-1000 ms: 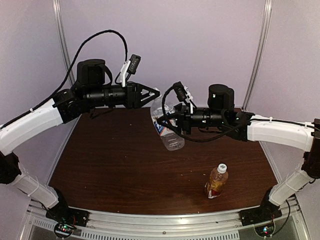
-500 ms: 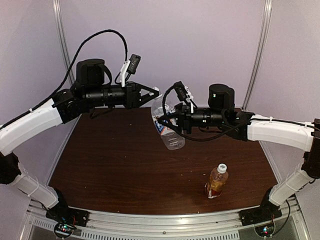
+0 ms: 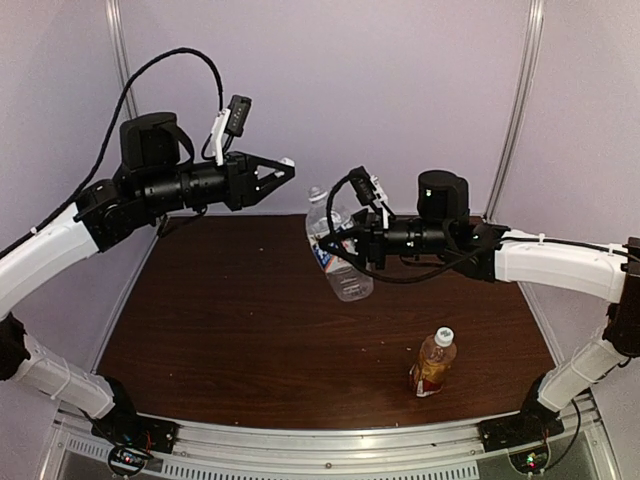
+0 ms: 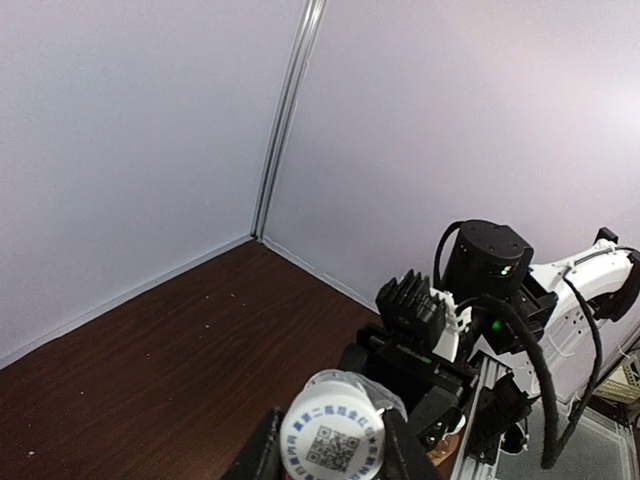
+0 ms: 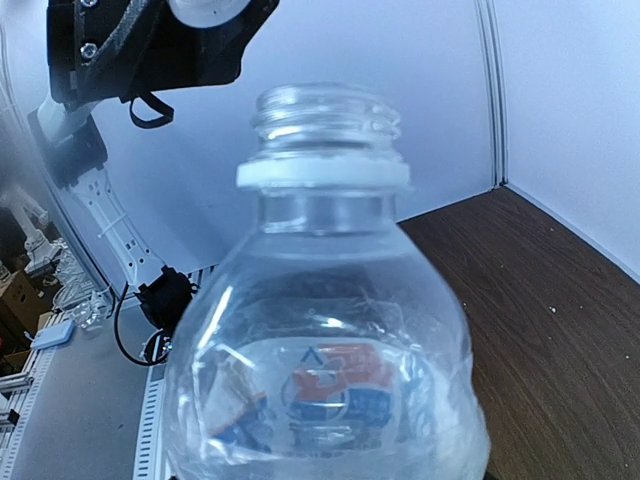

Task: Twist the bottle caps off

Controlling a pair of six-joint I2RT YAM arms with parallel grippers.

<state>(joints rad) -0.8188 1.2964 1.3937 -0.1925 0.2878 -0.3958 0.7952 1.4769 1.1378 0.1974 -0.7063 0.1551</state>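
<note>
Already the white cap (image 4: 335, 438) is off the clear bottle (image 5: 320, 340). The left claw (image 3: 283, 167) pinches it tight by its sides, in the air to the far left of the bottle's bare threaded neck and apart from it. The right claw (image 3: 336, 244) is closed part-way round the bottle's labelled body, holding it tilted above the far middle of the desk (image 3: 220, 320). The thin wall looks soft and likely to dent, so a moderate squeeze seems wise. The amber bottle (image 3: 432, 368) stands upright at near right with the second cap (image 3: 444, 336) on. It looks light and easily tipped, so it is best gripped by the body while that small cap is turned.
</note>
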